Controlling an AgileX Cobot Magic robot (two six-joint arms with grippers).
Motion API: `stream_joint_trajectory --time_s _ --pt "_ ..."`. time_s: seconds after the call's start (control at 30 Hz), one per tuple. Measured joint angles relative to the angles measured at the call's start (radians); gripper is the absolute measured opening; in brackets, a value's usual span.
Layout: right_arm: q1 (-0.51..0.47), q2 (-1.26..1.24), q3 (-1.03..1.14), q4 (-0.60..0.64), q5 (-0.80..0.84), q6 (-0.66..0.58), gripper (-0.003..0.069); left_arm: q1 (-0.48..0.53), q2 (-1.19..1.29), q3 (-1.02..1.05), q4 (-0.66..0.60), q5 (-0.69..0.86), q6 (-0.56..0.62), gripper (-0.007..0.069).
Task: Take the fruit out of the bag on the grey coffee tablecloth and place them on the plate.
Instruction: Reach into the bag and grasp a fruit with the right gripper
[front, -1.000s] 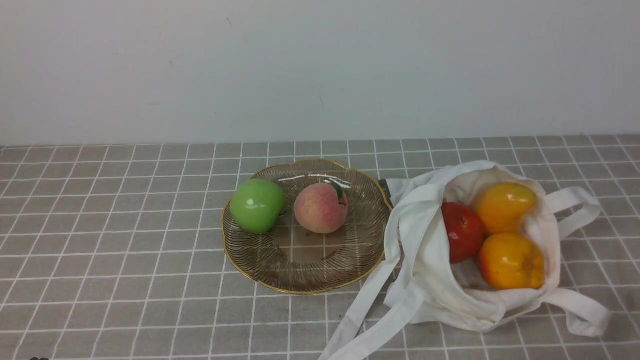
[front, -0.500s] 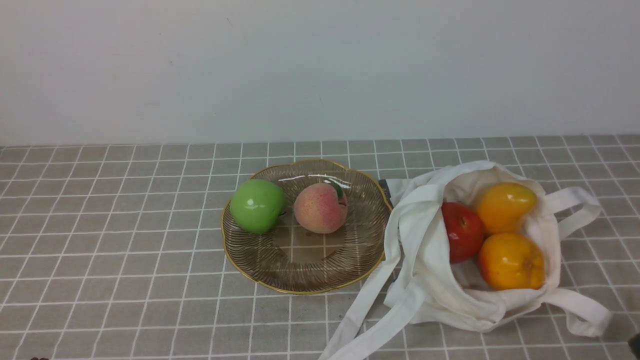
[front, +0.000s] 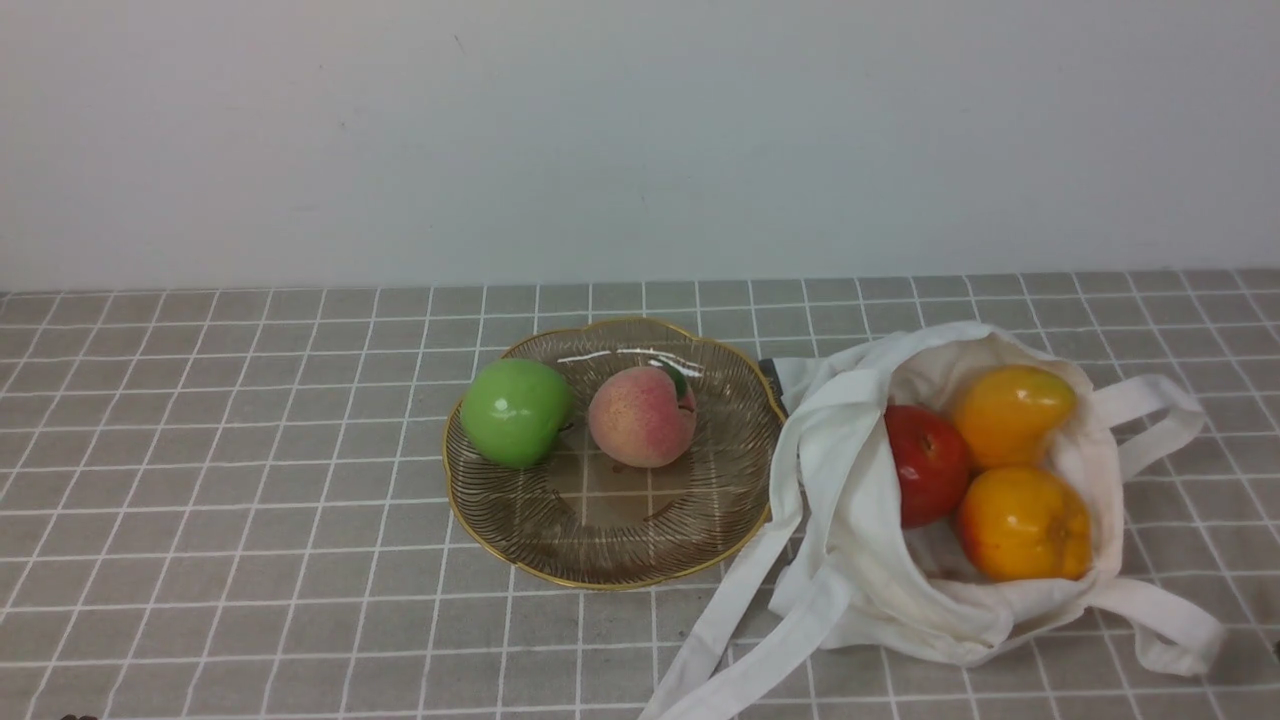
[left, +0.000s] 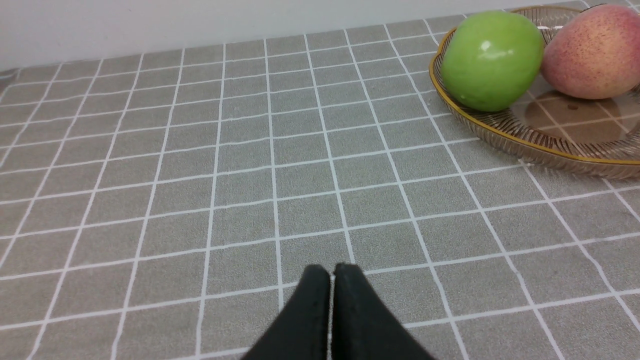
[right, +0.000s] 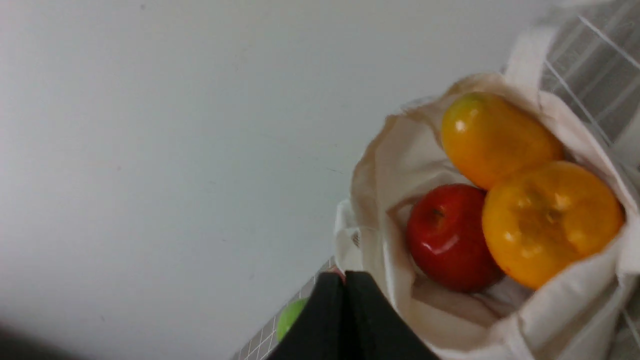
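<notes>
The off-white bag (front: 850, 520) lies open on the grey coffee tablecloth (front: 250, 520), right of the plate (front: 610, 565). Inside lie a mango (front: 1010, 415), a red apple (front: 925, 465) and a round orange fruit (front: 1022, 522). The right wrist view shows the mango (right: 495, 137), apple (right: 450, 237) and orange fruit (right: 550, 222) in the bag (right: 390, 165). My right gripper (right: 345, 276) is shut and empty, well short of the bag. My left gripper (left: 332, 270) is shut and empty, low over bare cloth, well apart from the plate (left: 500, 136). Neither gripper shows in the front view.
A green apple (front: 515, 410) and a pink peach (front: 640, 415) sit on the plate's far half. The bag's long straps (front: 730, 630) trail toward the near edge. A pale wall stands behind the table.
The bag and its fruit have not moved. A dark shape at the lower right edge half a second ago has almost left the front view.
</notes>
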Motion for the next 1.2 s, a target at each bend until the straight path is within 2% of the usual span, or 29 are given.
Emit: stream_joint_trajectory --time_s 0.07,0.1,0.13,0.17,0.27,0.37,0.5,0.57,0.73,0.97,1.0,1.03,1.2 --pt "0.0 0.002 -0.058 0.0 0.004 -0.083 -0.0015 0.0 0.0 0.0 0.0 0.0 0.0 -0.0008" --pt "0.0 0.019 -0.135 -0.003 0.011 -0.162 -0.0015 0.0 0.0 0.0 0.0 0.0 0.0 -0.0008" --pt "0.0 0.023 -0.135 -0.002 0.011 -0.174 -0.0015 0.0 0.0 0.0 0.0 0.0 0.0 -0.0008" --pt "0.0 0.096 -0.247 -0.026 0.045 -0.274 -0.0015 0.0 0.0 0.0 0.0 0.0 0.0 -0.0008" --pt "0.0 0.266 -0.388 -0.114 0.169 -0.328 -0.0015 0.0 0.0 0.0 0.0 0.0 0.0 -0.0008" --pt "0.0 0.469 -0.489 -0.258 0.353 -0.285 -0.0013 0.0 0.0 0.0 0.0 0.0 0.0 -0.0008" --pt "0.0 0.673 -0.557 -0.408 0.496 -0.188 -0.0009 0.0 0.0 0.0 0.0 0.0 0.0 -0.0008" --pt "0.0 0.812 -0.601 -0.487 0.539 -0.134 -0.0003 0.0 0.0 0.0 0.0 0.0 0.0 -0.0008" --pt "0.0 0.995 -0.678 -0.527 0.537 -0.111 0.0041 0.0 0.0 0.0 0.0 0.0 0.0 -0.0008" --pt "0.0 1.206 -0.764 -0.565 0.414 -0.124 0.0272 0.0 0.0 0.0 0.0 0.0 0.0 -0.0008" --pt "0.0 1.223 -0.77 -0.571 0.4 -0.124 0.0311 0.0 0.0 0.0 0.0 0.0 0.0 -0.0008" --pt "0.0 1.262 -0.785 -0.581 0.36 -0.124 0.0387 0.0 0.0 0.0 0.0 0.0 0.0 -0.0008" --pt "0.0 1.4 -0.8 -0.591 0.219 -0.124 0.0568 0.0 0.0 0.0 0.0 0.0 0.0 -0.0008"
